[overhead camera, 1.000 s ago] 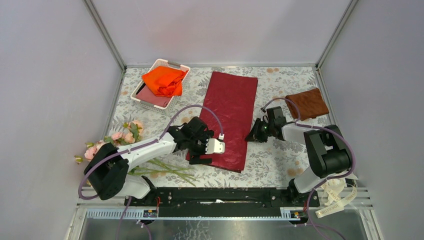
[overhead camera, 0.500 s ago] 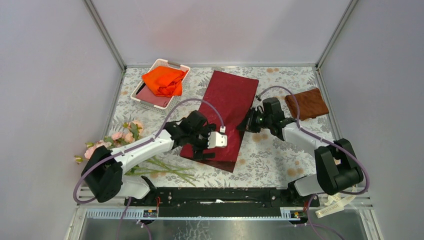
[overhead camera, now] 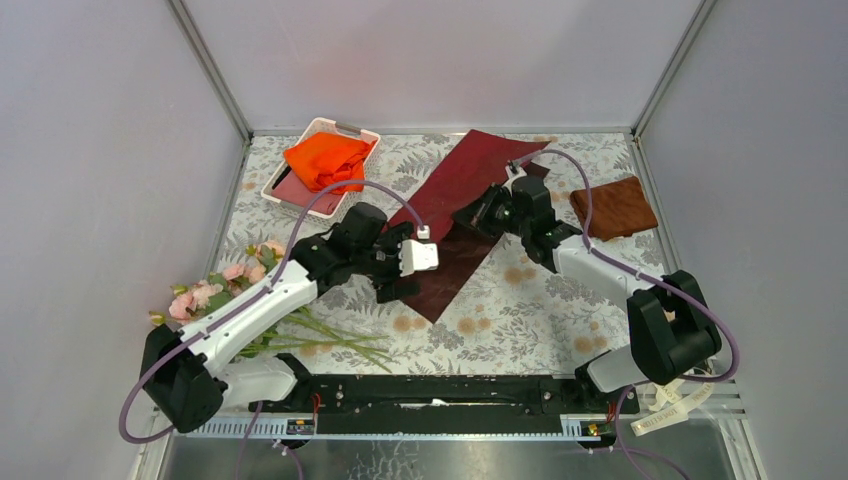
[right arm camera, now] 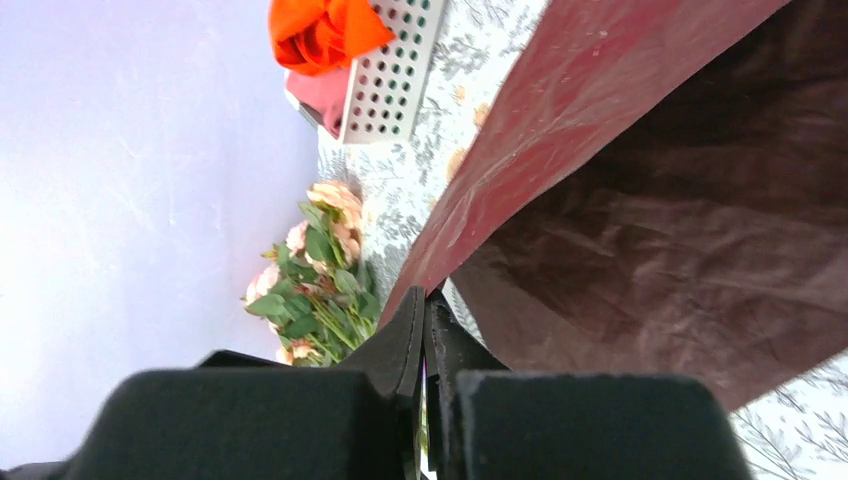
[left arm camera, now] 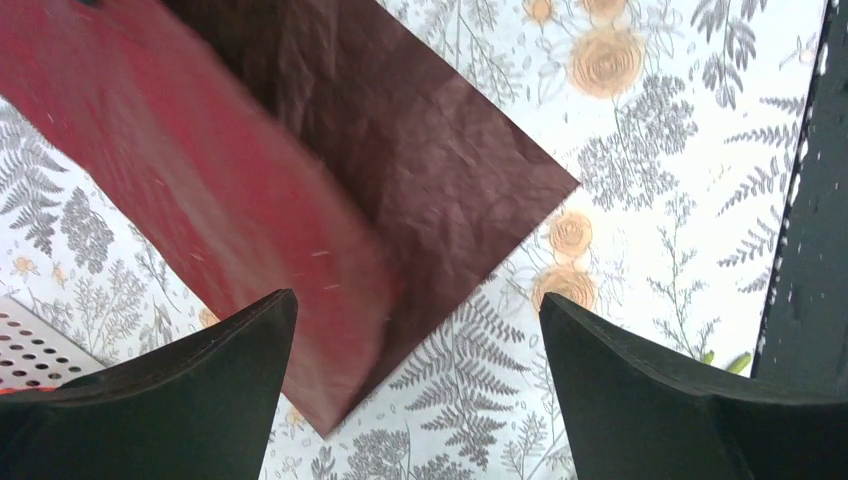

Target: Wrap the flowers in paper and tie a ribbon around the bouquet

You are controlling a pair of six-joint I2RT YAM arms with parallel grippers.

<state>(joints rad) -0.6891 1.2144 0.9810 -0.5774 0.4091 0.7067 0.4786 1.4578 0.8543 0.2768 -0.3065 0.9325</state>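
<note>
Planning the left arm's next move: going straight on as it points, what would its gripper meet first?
Most likely the paper, straight ahead of the left gripper, between its open fingers; depth is unclear.

Enclosure: plain pale grey back wall [overhead camera: 440,60], left wall [overhead camera: 100,180] and right wall [overhead camera: 760,200], joined by metal corner posts [overhead camera: 208,68]. Tabletop [overhead camera: 560,330]: white covering printed with grey ferns and tan roses. Near edge: black rail [overhead camera: 440,392]. Lighting: soft, even.
</note>
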